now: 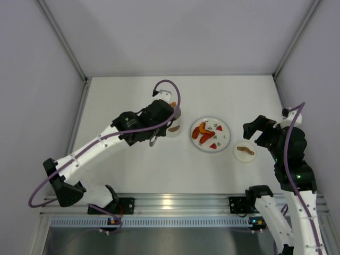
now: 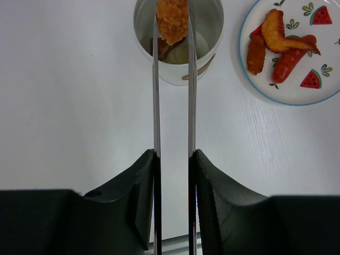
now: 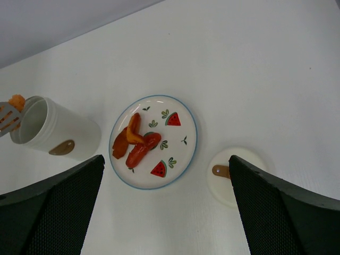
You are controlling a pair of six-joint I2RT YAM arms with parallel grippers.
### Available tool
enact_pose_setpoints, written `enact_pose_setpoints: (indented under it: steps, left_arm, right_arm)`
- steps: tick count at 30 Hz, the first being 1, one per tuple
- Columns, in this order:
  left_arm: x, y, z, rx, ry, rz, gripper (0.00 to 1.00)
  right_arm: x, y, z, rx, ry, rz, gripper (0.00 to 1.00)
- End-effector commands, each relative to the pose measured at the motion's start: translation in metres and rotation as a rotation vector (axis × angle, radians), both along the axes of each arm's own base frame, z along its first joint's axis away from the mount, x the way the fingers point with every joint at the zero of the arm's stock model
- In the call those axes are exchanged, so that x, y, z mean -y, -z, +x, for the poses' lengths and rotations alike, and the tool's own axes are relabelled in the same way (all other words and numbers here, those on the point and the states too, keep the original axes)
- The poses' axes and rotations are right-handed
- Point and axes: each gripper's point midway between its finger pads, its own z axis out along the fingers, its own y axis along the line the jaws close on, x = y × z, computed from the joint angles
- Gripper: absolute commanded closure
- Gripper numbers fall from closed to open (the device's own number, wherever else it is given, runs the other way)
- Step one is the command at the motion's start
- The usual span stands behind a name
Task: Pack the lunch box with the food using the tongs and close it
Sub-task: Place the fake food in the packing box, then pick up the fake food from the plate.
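Nearest in the left wrist view, at 6 o'clock: the left gripper (image 2: 172, 159), clamped on the two steel arms of the tongs (image 2: 156, 106) and squeezing them almost parallel. Further out along the blades, at 12 o'clock: tong tips pinched on an orange crumbed piece (image 2: 171, 21), held over the open mouth of the lunch box (image 2: 172, 74) at about rim height. Below it, inside the box: a brown piece (image 2: 159, 48) and a pale round piece (image 2: 186, 53) already lying on the bottom. Stands upright on the white table (image 1: 159, 170), brown mark on its side wall, no lid on it.

At 3 o'clock from the lunch box in the top view, close beside it but apart: the plate (image 2: 319, 93) with watermelon prints, carrying a few orange-red pieces (image 2: 279, 45) bunched together on the half nearer the box. At 4 o'clock from the plate, just beside its rim: the lid (image 1: 245, 152), flat on the table, brown handle facing up.

At 1 o'clock from the lid: the right gripper (image 3: 166, 164), raised above the table, jaws spread wide with nothing between them. Looks down from there on plate, lid and lunch box together, well clear of all three.
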Motion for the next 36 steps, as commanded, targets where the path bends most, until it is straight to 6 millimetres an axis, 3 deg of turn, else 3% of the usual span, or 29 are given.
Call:
enact_pose_setpoints:
  steps: [1, 8, 17, 22, 28, 32, 36]
  left_arm:
    - [-0.003, -0.013, 0.007, 0.044, -0.018, -0.052, 0.64]
    - [-0.001, -0.011, 0.009, 0.044, -0.014, -0.048, 0.48]
    - [0.008, -0.02, 0.009, 0.045, 0.026, -0.077, 0.47]
    - [0.032, -0.036, 0.006, 0.052, 0.103, -0.123, 0.49]
    - [0.086, -0.038, -0.018, 0.055, 0.238, -0.103, 0.48]
    - [0.114, -0.011, -0.03, 0.014, 0.284, -0.065, 0.48]
    - [0.127, 0.011, -0.038, -0.018, 0.302, -0.053, 0.48]
  right_arm:
    - [0.002, -0.011, 0.002, 0.023, 0.006, 0.002, 0.01]
    - [0.002, -0.011, 0.002, 0.022, 0.005, 0.002, 0.0]
    - [0.002, -0.009, 0.002, 0.019, 0.005, 0.002, 0.01]
    - [0.002, -0.01, 0.002, 0.02, 0.006, 0.001, 0.01]
    - [0.002, -0.009, 0.002, 0.019, 0.011, 0.005, 0.01]
    - [0.003, -0.009, 0.001, 0.02, 0.014, 0.0, 0.01]
    - [0.005, -0.007, -0.001, 0.014, 0.019, -0.004, 0.01]
